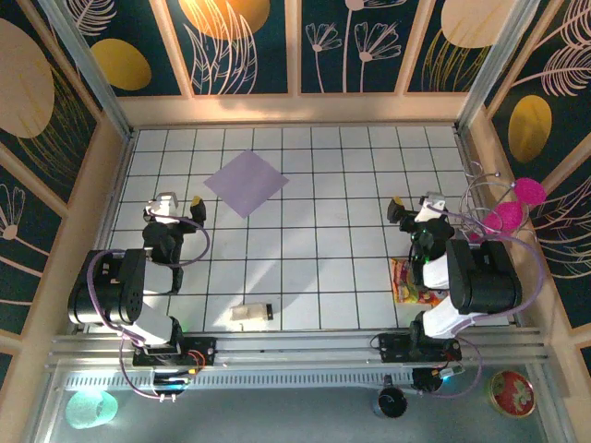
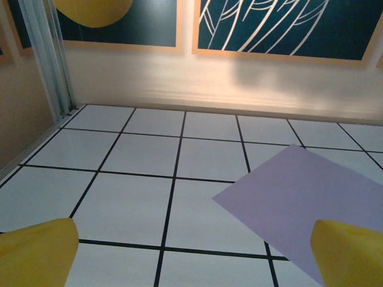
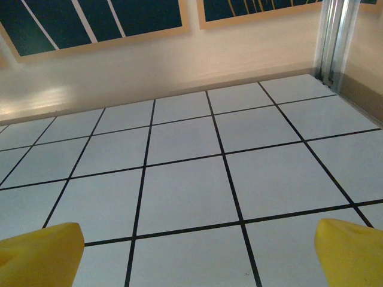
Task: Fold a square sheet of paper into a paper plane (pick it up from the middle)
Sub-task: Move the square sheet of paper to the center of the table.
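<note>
Square sheet of paper [image 1: 245, 182]: top view, flat, unfolded, corner-on, on the table [image 1: 323, 240], left of centre. Left gripper [image 1: 175, 205] near it, not touching; right gripper [image 1: 417, 203] well apart.
Left wrist view: sheet ahead-right; yellow fingers [image 2: 36, 254] spread, holding nothing.
Right wrist view: yellow fingers [image 3: 39, 254] spread above the tiles.

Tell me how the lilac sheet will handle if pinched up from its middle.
The sheet lies dead flat on the table, with no visible thickness at its edge, so it is probably floppy and its corners would droop. Lying flush, it may slide on that smooth surface rather than lift. It looks light; a push could skew it.
</note>
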Controlling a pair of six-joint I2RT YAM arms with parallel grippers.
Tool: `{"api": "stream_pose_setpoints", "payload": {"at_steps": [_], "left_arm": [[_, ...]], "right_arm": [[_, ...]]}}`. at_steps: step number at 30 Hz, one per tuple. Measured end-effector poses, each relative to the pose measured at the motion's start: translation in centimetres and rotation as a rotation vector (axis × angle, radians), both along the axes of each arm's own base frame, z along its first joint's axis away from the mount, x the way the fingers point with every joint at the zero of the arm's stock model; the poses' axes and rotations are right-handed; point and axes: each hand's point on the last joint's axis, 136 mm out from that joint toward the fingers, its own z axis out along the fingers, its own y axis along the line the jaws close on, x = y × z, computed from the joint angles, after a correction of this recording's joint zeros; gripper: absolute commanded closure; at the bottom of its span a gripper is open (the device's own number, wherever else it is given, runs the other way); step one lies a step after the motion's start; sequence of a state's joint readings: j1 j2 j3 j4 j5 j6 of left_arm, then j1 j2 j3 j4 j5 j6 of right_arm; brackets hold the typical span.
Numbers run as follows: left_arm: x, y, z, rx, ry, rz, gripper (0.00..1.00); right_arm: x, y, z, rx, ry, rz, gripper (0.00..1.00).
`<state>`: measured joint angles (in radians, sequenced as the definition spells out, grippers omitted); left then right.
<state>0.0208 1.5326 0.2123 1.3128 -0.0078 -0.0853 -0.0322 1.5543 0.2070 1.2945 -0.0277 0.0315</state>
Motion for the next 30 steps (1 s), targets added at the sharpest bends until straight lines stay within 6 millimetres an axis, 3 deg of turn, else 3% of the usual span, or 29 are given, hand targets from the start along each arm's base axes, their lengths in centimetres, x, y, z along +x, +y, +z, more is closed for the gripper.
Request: {"api": "stream_pose_setpoints", "payload": {"at_steps": [30], "left_arm": [[-0.08, 0.21, 0.09, 0.0, -0.005, 0.013, 0.01]], "right_arm": [[0.0, 0.0, 0.0, 0.0, 0.0, 0.0, 0.01]]}}
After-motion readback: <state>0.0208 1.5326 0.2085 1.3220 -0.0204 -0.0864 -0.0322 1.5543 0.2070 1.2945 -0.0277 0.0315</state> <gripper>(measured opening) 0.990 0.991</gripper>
